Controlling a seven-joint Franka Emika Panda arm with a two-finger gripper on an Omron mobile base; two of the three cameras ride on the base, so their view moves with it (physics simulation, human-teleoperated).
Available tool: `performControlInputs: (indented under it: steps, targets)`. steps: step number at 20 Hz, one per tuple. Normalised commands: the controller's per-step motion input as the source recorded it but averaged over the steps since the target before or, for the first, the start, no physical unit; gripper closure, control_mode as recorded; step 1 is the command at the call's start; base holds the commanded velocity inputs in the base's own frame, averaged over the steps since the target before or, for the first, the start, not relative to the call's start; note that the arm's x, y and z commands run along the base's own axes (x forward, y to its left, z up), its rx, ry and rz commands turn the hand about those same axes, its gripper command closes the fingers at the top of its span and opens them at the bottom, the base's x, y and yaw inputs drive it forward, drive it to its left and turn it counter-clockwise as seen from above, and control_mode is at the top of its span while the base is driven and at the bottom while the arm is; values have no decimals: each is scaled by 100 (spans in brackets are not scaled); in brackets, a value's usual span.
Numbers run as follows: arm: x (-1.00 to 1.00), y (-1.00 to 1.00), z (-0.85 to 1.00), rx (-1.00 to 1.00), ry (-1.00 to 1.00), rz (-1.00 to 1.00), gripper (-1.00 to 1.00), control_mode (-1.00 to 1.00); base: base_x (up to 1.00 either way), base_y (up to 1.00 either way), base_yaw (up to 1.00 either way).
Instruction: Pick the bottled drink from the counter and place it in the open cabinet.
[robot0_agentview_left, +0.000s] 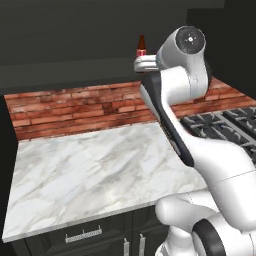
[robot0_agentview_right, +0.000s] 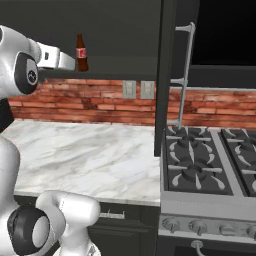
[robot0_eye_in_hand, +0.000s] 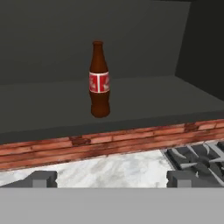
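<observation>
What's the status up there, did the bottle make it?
Gripper open, clear of bottle. Bottled drink upright on open cabinet shelf. Nothing in the way.

Arm blocking lower half of bottled drink in left base view, gripper visible beside wrist there. Label text on bottle staying too small to read. Stove getting cropped by right edge. Open cabinet interior running off top edge.

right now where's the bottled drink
The bottled drink stands upright on the open cabinet shelf, above the brick backsplash, apart from the open gripper.
</observation>
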Motion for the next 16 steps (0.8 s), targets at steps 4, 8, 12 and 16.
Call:
performControlInputs:
  steps: [4, 8, 12, 16]
  targets:
    - [-100, -8, 0, 3, 10, 0, -100, -100, 0, 0, 0]
    - [-100, -8, 0, 7, 13, 0, -100, -100, 0, 0, 0]
    - [-99, -2, -3, 6, 12, 0, -100, -100, 0, 0, 0]
    - [-96, 0, -17, 6, 11, 0, -100, -100, 0, 0, 0]
